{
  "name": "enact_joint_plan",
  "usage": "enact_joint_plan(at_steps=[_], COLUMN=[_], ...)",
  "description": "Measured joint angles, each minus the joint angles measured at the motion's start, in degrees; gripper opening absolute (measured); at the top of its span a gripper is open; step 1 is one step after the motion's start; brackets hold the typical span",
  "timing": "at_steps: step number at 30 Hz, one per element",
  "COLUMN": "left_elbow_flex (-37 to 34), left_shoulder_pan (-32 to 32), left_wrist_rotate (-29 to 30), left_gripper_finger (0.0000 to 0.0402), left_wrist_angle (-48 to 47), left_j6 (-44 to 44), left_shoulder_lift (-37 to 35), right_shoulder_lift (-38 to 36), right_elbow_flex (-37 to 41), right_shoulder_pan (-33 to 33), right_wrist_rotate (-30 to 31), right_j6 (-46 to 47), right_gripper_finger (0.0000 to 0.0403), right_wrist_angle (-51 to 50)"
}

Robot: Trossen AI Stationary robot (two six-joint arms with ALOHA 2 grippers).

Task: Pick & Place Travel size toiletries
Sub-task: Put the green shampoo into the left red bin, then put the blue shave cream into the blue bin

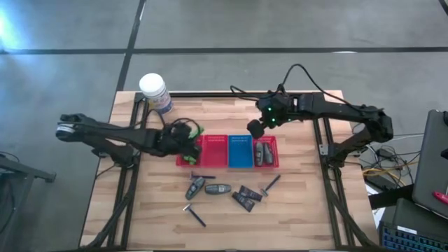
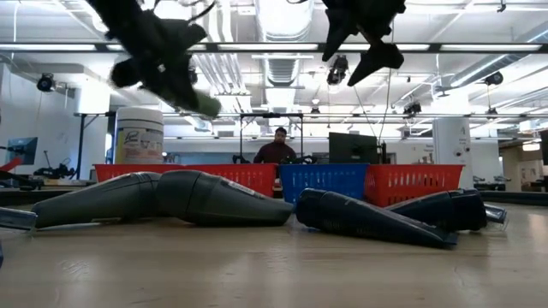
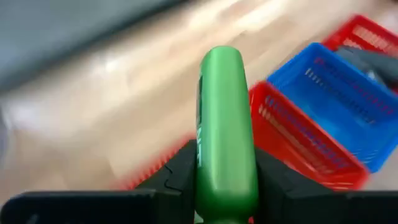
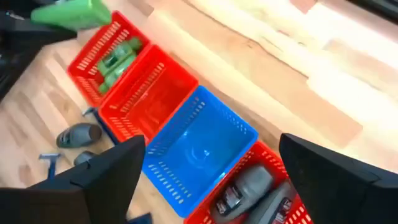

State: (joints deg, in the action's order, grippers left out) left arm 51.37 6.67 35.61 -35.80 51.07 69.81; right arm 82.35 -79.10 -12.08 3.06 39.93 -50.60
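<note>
I see grey concrete floor [image 1: 231, 28] around the wooden table [image 1: 301, 210]; fluorescent ceiling lights [image 2: 282, 47] hang above it.

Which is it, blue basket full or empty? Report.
Empty. The right wrist view looks down into the blue basket and shows only its bare mesh floor, while the red baskets beside it hold green bottles and grey bottles.

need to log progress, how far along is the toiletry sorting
Partly done. Green bottles lie in the leftmost red basket, grey bottles in the rightmost one. The left gripper holds another green bottle; right gripper hovers open. Several items remain on the table.
</note>
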Motion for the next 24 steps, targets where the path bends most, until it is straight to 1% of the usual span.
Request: enact_joint_plan(at_steps=[2,5,9,12,14,16,18,20,22,24], left_elbow_flex=[-1.9,-4.2,-7.4,-9.9,-11.6,-12.7,-13.3,-13.6,-13.6,-13.7], left_shoulder_pan=[1.7,6.1,11.8,12.9,12.9,12.1,11.4,11.3,11.4,11.4], left_wrist_rotate=[-2.1,-2.9,1.6,2.6,3.2,4.1,4.2,3.8,1.7,-1.8], left_gripper_finger=[0.0103,0.0105,0.0106,0.0106,0.0114,0.0133,0.0159,0.0187,0.0214,0.0235], left_wrist_angle=[-0.2,0.2,1.3,1.9,4.1,7.1,8.8,8.7,8.9,8.8], left_j6=[9.8,22.0,34.3,40.2,41.9,41.3,40.5,40.4,40.1,39.3], left_shoulder_lift=[-0.7,-1.2,0.1,1.5,2.6,3.4,4.0,4.4,4.2,4.1], right_shoulder_lift=[0.1,1.0,2.8,3.6,4.0,4.1,4.6,5.4,6.7,8.0], right_elbow_flex=[0.1,0.1,0.1,0.1,0.1,0.2,0.1,0.4,0.5,0.6], right_shoulder_pan=[0.0,0.0,0.0,0.1,0.1,0.2,0.8,1.8,4.0,7.1], right_wrist_rotate=[0.0,0.1,0.1,0.0,-0.2,-1.7,-4.8,-9.2,-11.8,-12.0], right_j6=[0.0,-0.3,-1.7,-2.8,-3.2,-5.1,-7.3,-10.3,-13.4,-16.6], right_gripper_finger=[0.0367,0.0362,0.0354,0.0350,0.0348,0.0348,0.0352,0.0357,0.0362,0.0363], right_wrist_angle=[-0.1,-0.2,-0.4,-0.3,-0.2,-0.2,-0.2,-1.0,-2.3,-4.6])
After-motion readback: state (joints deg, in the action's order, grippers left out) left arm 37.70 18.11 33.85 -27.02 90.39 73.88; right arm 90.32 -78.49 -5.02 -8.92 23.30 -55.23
